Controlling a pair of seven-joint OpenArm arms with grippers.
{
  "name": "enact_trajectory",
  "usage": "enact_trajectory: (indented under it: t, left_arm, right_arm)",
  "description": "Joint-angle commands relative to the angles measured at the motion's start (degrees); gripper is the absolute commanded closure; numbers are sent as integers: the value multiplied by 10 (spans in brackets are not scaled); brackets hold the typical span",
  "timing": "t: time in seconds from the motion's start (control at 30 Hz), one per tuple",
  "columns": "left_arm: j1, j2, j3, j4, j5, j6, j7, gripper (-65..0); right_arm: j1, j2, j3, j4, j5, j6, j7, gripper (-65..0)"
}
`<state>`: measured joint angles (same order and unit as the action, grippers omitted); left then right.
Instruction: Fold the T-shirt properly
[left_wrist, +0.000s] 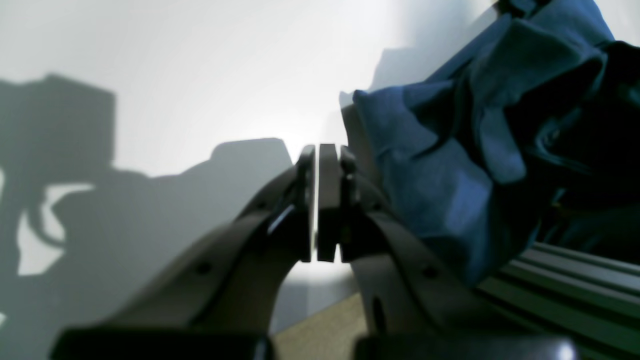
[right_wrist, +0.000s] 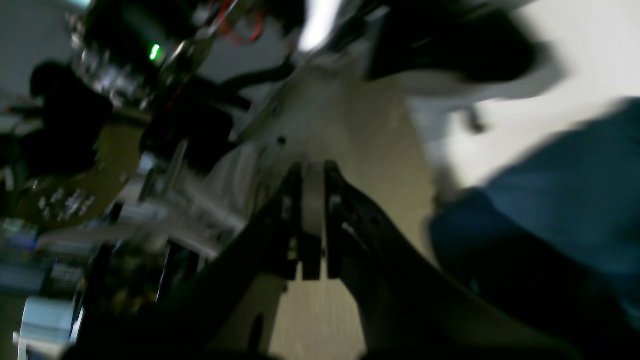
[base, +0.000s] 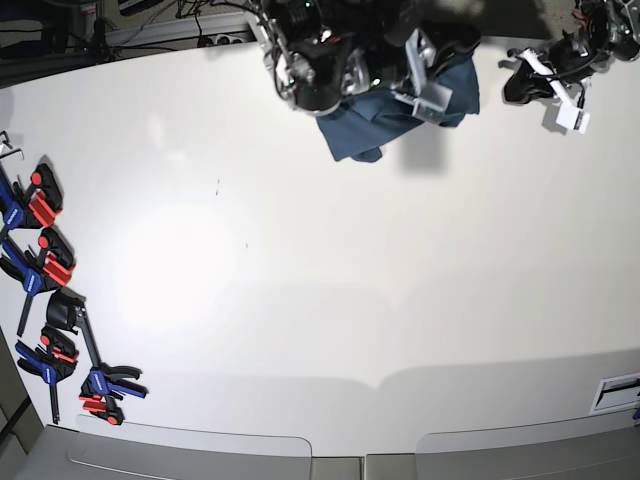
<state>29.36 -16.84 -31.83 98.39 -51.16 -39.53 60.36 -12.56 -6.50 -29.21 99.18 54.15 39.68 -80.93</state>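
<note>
Left claw (left_wrist: 320, 200): the dark, tapered fingers are closed to a thin slit, with nothing gripped between them. Right claw (right_wrist: 314, 215): the fingers are likewise brought together, and no cloth is visible between the tips.

The T-shirt (left_wrist: 440, 160) is a dark navy, soft knit textile with a matte surface. It lies bunched in an irregular heap at the far edge of the worktop (base: 300, 300). In the left wrist view it occupies the area to the right of the left claw, apart from the fingertips, with rounded folds, a looped ridge and a hemmed edge; its lower portion drapes over the worktop's ridged grey edge. In the right wrist view the cloth appears to the right of the right claw, partly blurred. In the base view the right arm (base: 340, 60) extends across the cloth and hides part of it.

The worktop surface is smooth and white with a soft sheen, and carries broad shadows beside the left claw. Beyond its edge, below the left claw in the left wrist view, is a beige floor (left_wrist: 325, 330). Well apart from both claws, black, blue and red clamps (base: 100, 380) are grouped at the left side of the base view.
</note>
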Motion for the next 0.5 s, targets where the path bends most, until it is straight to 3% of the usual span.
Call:
enact_trajectory:
  t: [0.0, 0.2, 0.33, 0.47]
  left_arm:
    - [2, -7, -3, 10, -14, -5, -13, 0]
    - [2, -7, -4, 10, -14, -5, -18, 0]
    - [2, -7, -4, 10, -16, -5, -18, 0]
    - [2, -7, -4, 10, -51, -5, -18, -27]
  right_arm:
    - [5, -8, -12, 12, 16, 3, 9, 0]
    - [33, -25, 7, 18, -85, 3, 68, 0]
    - [54, -25, 77, 40, -120, 3, 115, 0]
    - [60, -25, 170, 53, -120, 3, 117, 0]
